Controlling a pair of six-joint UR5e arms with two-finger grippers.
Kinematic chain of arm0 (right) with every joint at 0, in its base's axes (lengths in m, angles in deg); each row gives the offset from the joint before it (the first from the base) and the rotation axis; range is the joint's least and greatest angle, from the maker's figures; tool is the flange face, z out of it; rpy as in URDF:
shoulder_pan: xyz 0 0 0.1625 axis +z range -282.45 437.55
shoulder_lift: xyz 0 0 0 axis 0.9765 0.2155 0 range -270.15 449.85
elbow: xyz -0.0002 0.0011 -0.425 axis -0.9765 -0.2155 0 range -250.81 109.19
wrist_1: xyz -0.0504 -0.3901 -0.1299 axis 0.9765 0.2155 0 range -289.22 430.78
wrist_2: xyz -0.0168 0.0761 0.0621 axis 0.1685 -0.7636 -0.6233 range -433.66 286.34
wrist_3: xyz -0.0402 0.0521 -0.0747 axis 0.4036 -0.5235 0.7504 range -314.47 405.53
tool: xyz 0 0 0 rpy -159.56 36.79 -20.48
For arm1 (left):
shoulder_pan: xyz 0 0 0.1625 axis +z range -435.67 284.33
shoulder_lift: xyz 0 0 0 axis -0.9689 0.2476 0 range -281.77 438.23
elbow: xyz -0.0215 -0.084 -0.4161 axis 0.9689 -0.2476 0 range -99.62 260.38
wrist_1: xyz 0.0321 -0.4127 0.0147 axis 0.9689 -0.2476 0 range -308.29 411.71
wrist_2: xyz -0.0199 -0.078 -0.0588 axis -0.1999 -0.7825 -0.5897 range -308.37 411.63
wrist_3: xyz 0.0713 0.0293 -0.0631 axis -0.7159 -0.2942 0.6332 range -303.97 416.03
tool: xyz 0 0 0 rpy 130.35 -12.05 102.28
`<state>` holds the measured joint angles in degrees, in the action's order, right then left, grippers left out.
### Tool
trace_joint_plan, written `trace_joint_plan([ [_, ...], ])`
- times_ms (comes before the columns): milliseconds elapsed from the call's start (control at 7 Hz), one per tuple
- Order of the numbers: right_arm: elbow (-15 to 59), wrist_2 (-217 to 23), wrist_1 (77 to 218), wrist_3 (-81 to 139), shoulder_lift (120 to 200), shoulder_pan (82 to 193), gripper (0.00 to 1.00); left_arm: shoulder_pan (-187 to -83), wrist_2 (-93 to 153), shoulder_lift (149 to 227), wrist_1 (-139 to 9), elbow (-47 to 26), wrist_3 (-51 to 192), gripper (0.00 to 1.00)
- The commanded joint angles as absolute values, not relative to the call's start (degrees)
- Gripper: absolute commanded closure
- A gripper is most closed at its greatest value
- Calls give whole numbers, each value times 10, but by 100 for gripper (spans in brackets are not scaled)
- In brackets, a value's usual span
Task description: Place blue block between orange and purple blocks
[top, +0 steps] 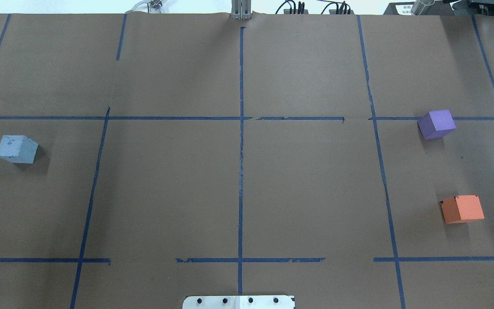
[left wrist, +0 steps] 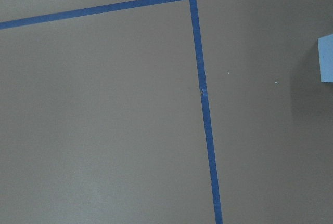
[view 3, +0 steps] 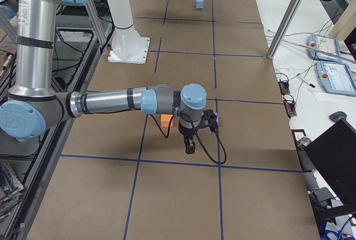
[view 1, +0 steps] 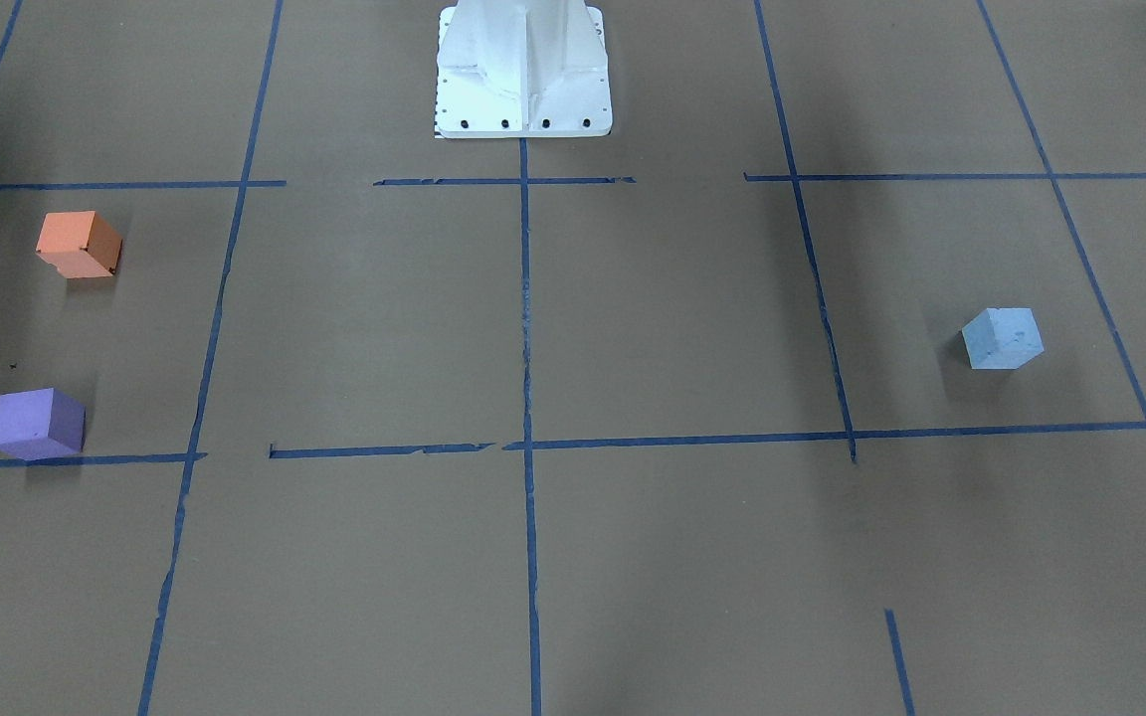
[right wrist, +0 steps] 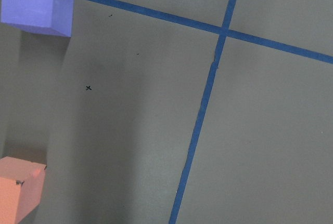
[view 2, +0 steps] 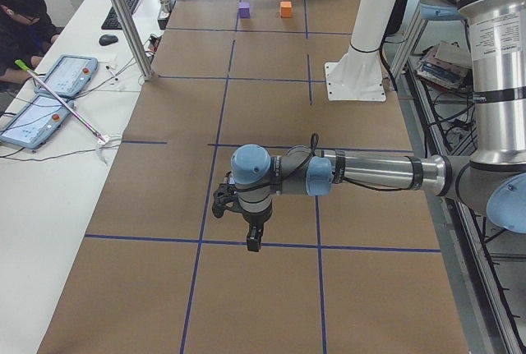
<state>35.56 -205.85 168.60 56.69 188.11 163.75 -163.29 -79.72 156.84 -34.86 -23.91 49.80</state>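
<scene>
The blue block (top: 17, 149) sits alone on the table's left side; it also shows in the front view (view 1: 1003, 338) and at the right edge of the left wrist view (left wrist: 327, 57). The purple block (top: 437, 124) and the orange block (top: 462, 209) sit apart on the right side, with bare paper between them; both show in the right wrist view, purple (right wrist: 35, 3) and orange (right wrist: 18, 190). My left gripper (view 2: 254, 241) and right gripper (view 3: 190, 146) hang above the table and show only in the side views. I cannot tell whether they are open or shut.
The white robot pedestal (top: 238, 302) stands at the near middle edge. Blue tape lines (top: 241, 141) grid the brown paper. A side table with tablets (view 2: 49, 95) and an operator (view 2: 25, 13) lies beyond the far edge, with metal posts (view 2: 123, 21).
</scene>
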Motion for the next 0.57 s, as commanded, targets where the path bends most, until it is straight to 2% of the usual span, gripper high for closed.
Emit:
trace_joint_plan([
  [0,356,-2058,1686,567,1881,1638,0,-1633,-798,1568,-350,-244,498,0],
  [286,358,-2058,1686,566,1880,1637,0,-1628,-793,1573,-357,-255,501,0],
  [429,357,-2058,1686,566,1880,1637,0,-1626,-794,1619,-389,-242,501,0],
])
